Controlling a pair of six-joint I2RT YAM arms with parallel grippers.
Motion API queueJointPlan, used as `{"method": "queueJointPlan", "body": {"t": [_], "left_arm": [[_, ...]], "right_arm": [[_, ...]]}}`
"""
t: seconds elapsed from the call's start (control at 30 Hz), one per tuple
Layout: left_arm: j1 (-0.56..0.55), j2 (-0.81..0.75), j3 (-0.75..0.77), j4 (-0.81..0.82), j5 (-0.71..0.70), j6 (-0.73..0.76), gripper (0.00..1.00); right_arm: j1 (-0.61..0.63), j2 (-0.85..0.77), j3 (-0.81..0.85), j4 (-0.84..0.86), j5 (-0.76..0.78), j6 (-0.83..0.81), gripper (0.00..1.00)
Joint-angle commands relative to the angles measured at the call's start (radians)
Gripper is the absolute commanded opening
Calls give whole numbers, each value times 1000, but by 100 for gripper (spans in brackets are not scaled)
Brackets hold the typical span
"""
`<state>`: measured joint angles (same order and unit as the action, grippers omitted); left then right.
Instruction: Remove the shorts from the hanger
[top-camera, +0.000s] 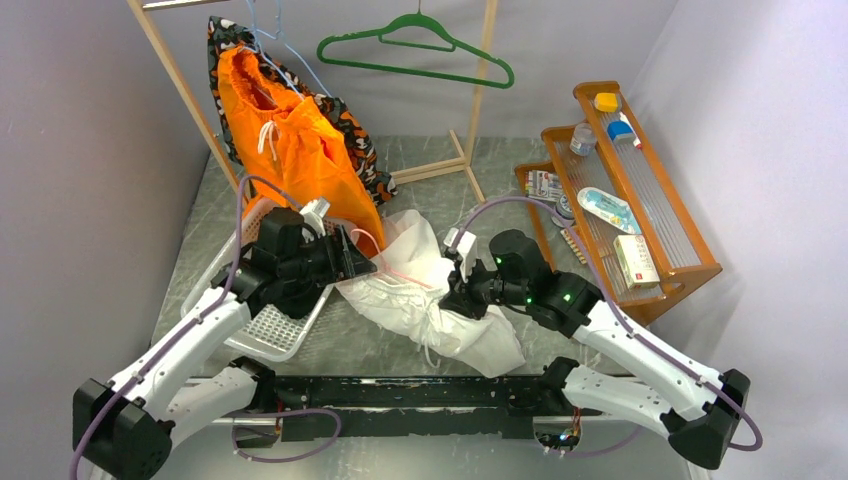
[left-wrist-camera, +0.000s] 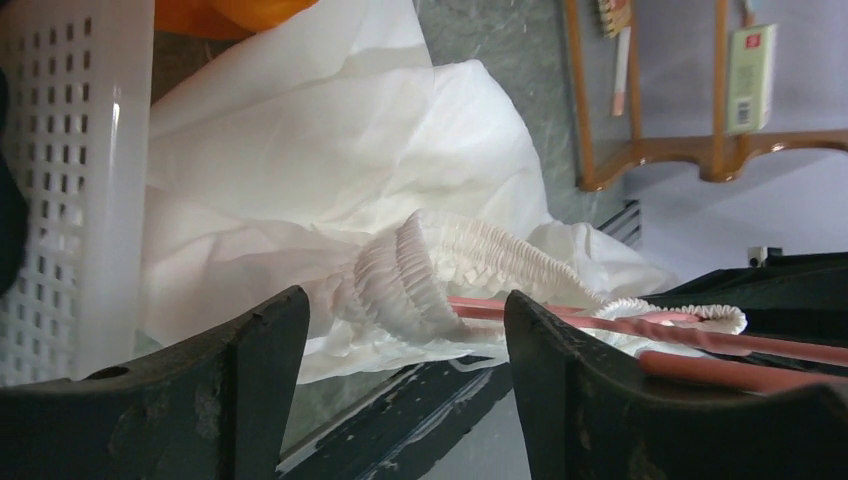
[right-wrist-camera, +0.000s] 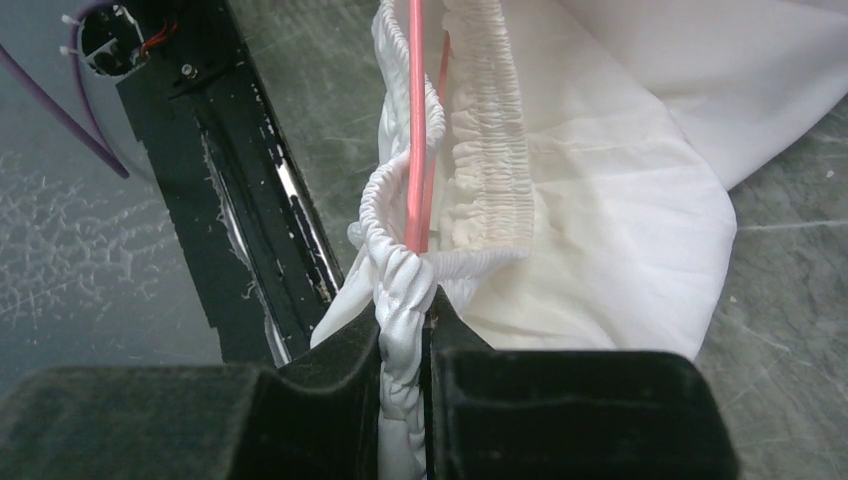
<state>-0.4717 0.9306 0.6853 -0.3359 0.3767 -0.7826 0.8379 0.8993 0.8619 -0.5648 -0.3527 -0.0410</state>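
The bright orange shorts (top-camera: 290, 150) with a white drawstring hang on a pale blue wire hanger (top-camera: 285, 45) at the back left; an orange edge (left-wrist-camera: 230, 15) shows in the left wrist view. A white garment (top-camera: 420, 290) with a gathered waistband lies on the table, a pink hanger (right-wrist-camera: 414, 120) threaded through its waist. My right gripper (right-wrist-camera: 405, 315) is shut on a twisted part of that white waistband. My left gripper (left-wrist-camera: 405, 300) is open, its jaws either side of the bunched waistband (left-wrist-camera: 400, 280) without touching it. The pink hanger (left-wrist-camera: 700, 335) passes its right finger.
A white perforated basket (top-camera: 270, 335) sits under my left arm. A black patterned garment (top-camera: 350, 130) hangs behind the shorts. A green hanger (top-camera: 420, 55) hangs on the wooden rack (top-camera: 470, 120). A wooden shelf (top-camera: 640, 200) with small items stands at the right.
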Motion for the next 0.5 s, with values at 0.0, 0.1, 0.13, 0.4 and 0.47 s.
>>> {"method": "queueJointPlan", "body": {"t": [0.0,0.1,0.13,0.4,0.47], "left_arm": [[-7,31,100,-143,-13,171,73],[-7,55,82,-94,20,139,55],[-7,64,73,-78,34,125,52],[-8,58,12,-11,57,79,52],[-8,66,3,-3,71,69,46]], "right_arm": [[1,-45,-37,183,-18,7,0],[3,-65,-85,264,-70,11,0],[2,-69,-96,280,-73,12,0],[3,-89,-175,330,-32,15,0],[2,-88,-186,342,-10,19,0]]}}
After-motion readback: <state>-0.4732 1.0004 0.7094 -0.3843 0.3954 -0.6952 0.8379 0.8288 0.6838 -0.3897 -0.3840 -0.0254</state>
